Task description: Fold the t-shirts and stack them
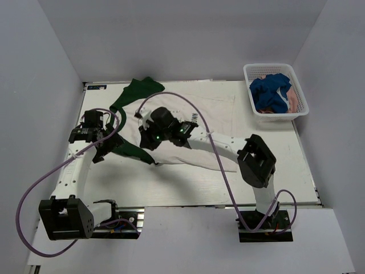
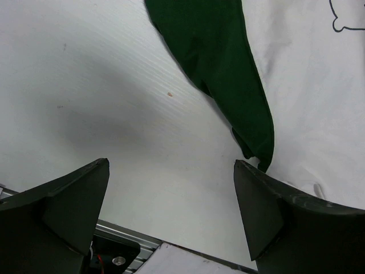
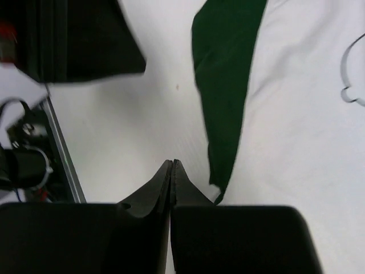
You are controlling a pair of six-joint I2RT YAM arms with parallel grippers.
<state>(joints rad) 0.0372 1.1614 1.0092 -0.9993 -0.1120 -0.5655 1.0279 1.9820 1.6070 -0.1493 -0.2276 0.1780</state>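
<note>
Top external: cream t-shirt (image 1: 211, 117) spread out, dark green sleeves.

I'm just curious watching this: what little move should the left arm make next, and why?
Probably nudge the left arm sideways and down onto the green sleeve, then close. Its jaws stand open over bare table, with the sleeve's tip just beside one of them, so nothing is gripped yet.
</note>
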